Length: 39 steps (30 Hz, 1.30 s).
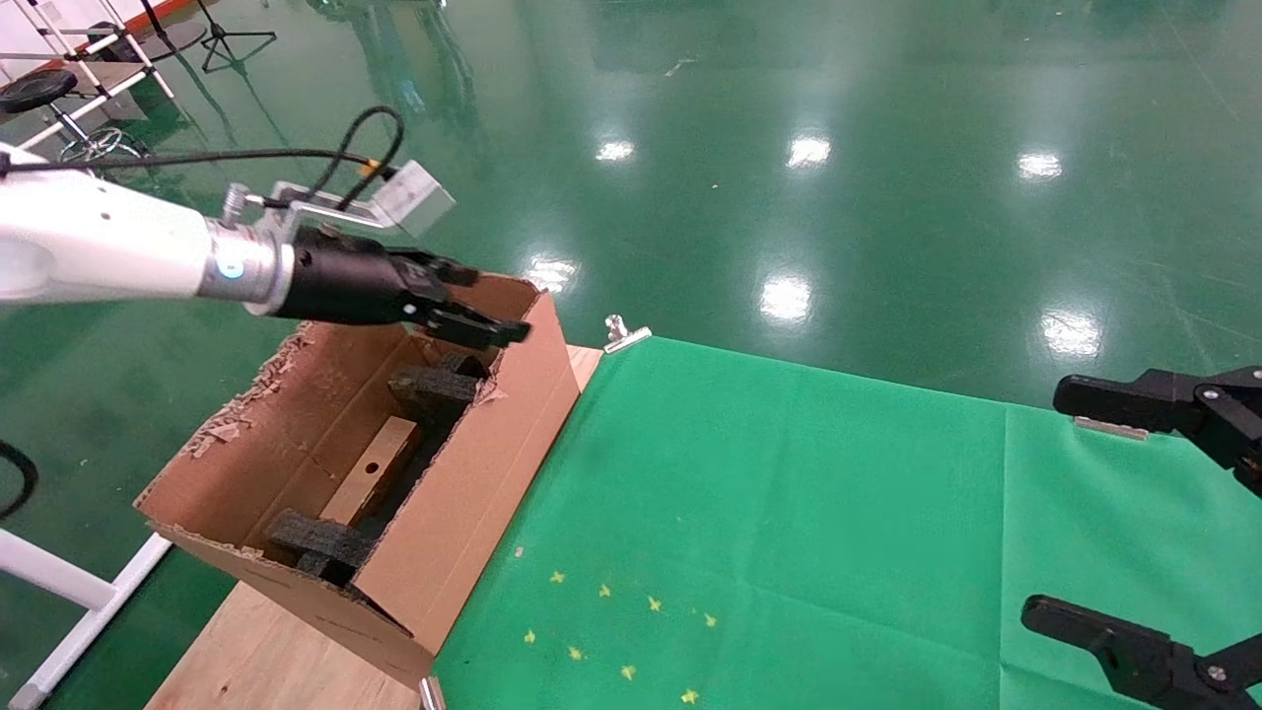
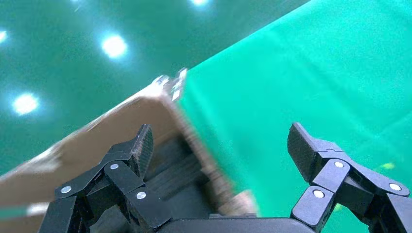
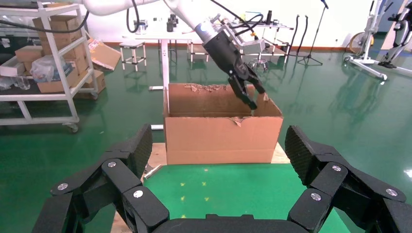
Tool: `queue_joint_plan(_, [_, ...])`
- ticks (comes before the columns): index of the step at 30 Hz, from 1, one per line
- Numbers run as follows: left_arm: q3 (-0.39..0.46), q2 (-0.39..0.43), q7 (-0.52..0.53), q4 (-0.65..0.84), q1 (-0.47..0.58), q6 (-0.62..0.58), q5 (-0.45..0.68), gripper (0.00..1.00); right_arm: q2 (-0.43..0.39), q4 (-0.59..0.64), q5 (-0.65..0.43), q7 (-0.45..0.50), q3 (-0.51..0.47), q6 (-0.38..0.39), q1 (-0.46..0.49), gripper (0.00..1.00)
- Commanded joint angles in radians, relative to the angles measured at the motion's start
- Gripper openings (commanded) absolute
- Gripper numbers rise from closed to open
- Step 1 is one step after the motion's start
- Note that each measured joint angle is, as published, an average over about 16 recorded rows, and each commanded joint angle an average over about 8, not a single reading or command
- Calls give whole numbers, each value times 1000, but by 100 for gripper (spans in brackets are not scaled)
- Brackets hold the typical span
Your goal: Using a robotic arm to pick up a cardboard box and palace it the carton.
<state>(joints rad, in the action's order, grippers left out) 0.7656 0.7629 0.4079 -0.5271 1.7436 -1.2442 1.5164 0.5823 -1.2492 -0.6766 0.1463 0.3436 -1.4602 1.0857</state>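
Observation:
The carton (image 1: 493, 463) stands at the left edge of the table, with ragged rims and black foam blocks (image 1: 434, 387) inside. The cardboard box (image 1: 375, 471) lies flat on the carton's floor between the foam blocks, its round hole facing up. My left gripper (image 1: 493, 301) hovers over the carton's far end, open and empty. In the left wrist view the same gripper (image 2: 221, 145) spreads above the carton wall (image 2: 111, 126). From the right wrist, the carton (image 3: 223, 136) faces me with the left gripper (image 3: 250, 92) above its rim. My right gripper (image 1: 1075, 513) is parked open at the table's right side.
A green cloth (image 1: 789, 513) covers the table, with small yellow star marks (image 1: 611, 631) near the front. A metal clip (image 1: 624, 333) holds the cloth at the far edge. Bare wood (image 1: 256, 651) shows beneath the carton. Shelves with boxes (image 3: 53, 53) stand across the room.

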Motion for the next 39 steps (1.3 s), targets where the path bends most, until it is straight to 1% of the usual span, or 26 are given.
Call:
queue_joint_plan(1, [-24,-7,-11,-37,-32,-12,-38,100,0,0,0,0,0,0,0,100])
queue_joint_plan(39, [-462,-144,-209,-719,-636,-239,-747,100,0,0,0,0,0,0,0,100])
